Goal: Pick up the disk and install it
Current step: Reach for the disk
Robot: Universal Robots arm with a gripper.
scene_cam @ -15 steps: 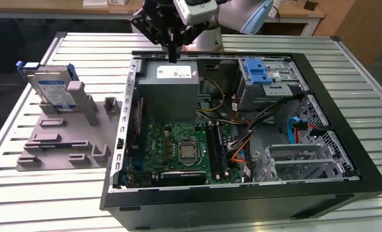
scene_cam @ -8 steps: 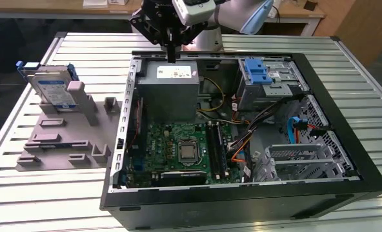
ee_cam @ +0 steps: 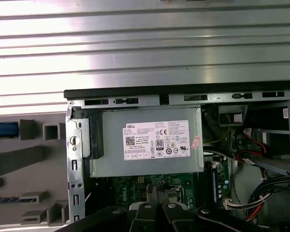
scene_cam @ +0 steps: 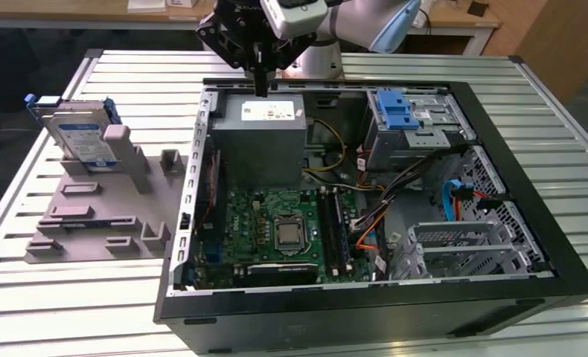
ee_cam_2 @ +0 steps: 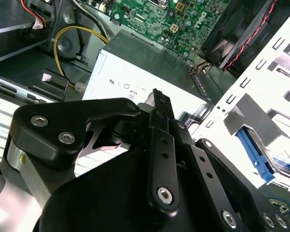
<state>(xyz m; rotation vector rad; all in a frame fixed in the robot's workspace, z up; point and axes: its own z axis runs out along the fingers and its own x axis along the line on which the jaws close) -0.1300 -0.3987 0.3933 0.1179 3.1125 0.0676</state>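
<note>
slatted metal table (scene_cam: 125, 74), silver disk (scene_cam: 80, 137) with blue-white label, standing in grey rack (scene_cam: 95, 216)

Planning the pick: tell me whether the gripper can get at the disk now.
Probably yes. The disk stands upright in the grey stand outside the case, nothing above it; the gripper hangs over the power supply.

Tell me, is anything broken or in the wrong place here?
Nothing looks broken or spilled. The disk stands on edge in the grey holder beside the open case, not inside it. The end effector hangs empty over the grey box.
</note>
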